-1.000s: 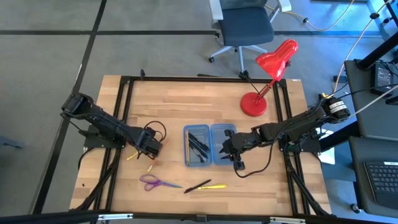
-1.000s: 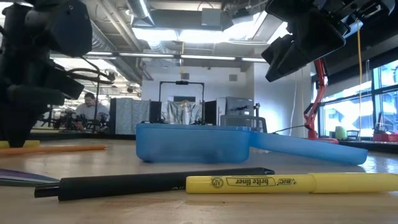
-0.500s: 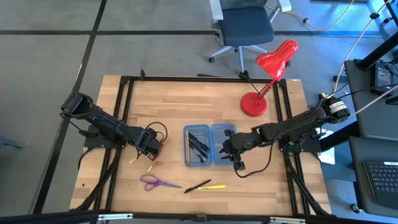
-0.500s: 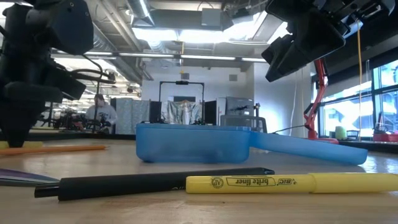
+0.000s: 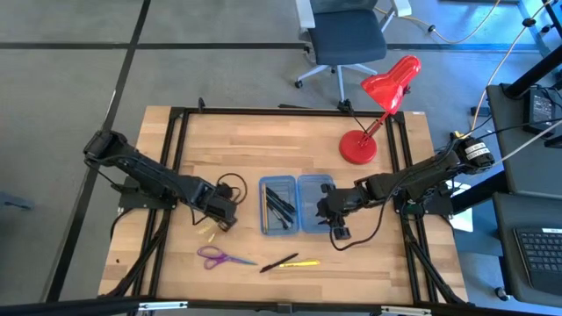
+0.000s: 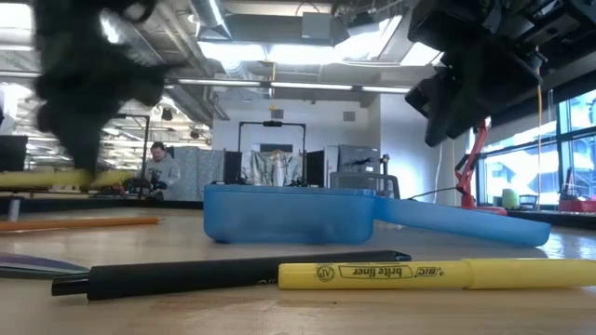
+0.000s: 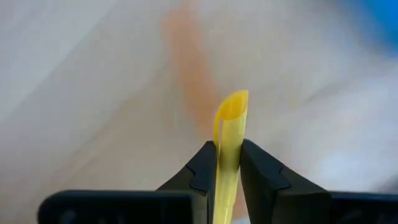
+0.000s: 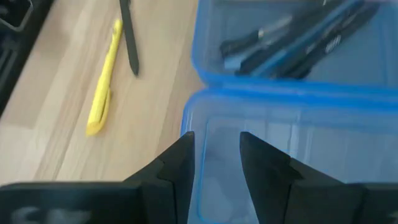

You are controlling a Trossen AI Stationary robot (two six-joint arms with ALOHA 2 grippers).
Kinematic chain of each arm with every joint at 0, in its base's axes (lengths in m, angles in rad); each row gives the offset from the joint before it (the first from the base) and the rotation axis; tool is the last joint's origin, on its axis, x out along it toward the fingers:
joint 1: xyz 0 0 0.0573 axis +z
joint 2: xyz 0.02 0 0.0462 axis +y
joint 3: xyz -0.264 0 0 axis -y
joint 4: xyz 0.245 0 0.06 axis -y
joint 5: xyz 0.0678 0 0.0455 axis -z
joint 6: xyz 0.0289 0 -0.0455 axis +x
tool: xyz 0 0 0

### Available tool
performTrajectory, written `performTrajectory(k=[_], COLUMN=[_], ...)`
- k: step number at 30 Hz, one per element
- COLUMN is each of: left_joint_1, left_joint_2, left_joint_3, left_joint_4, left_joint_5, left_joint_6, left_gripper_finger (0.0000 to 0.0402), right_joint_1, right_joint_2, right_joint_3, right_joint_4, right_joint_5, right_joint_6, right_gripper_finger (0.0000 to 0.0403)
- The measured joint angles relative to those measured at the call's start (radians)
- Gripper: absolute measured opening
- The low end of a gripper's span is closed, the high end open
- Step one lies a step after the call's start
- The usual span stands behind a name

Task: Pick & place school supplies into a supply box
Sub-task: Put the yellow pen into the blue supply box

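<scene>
Now left claw (image 7: 227, 163) pinches yellow pen (image 7: 229, 134) (lifted) beside supply box (image 5: 298, 204).

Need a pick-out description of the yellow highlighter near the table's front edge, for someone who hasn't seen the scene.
Start at the open blue supply box in the middle of the wooden table, then move toward the front edge. Two pens lie end to end there: the yellow highlighter is the right-hand one, touching the black pen. It is bright yellow with black print, unlike the purple scissors farther left.
</scene>
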Motion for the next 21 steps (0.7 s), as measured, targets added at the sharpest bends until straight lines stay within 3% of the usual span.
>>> performTrajectory(k=[4, 9, 15, 21], left_joint_1=[0.033, 0.083, 0.169, 0.237], left_joint_2=[0.000, 0.032, 0.135, 0.270], left_joint_3=[0.048, 0.092, 0.168, 0.248], left_joint_4=[0.246, 0.540, 0.560, 0.561], left_joint_5=[-0.062, -0.068, -0.082, -0.003], left_joint_6=[0.122, 0.325, 0.322, 0.321], left_gripper_finger=[0.0046, 0.0045, 0.0043, 0.0044], right_joint_1=[0.000, 0.000, 0.000, 0.000], right_joint_2=[0.000, 0.000, 0.000, 0.000], right_joint_3=[0.000, 0.000, 0.000, 0.000], right_joint_4=[-0.013, -0.012, -0.012, -0.010], right_joint_5=[-0.014, -0.014, -0.014, -0.014], right_joint_6=[0.011, 0.011, 0.037, 0.036], right_gripper_finger=[0.0132, 0.0132, 0.0132, 0.0132])
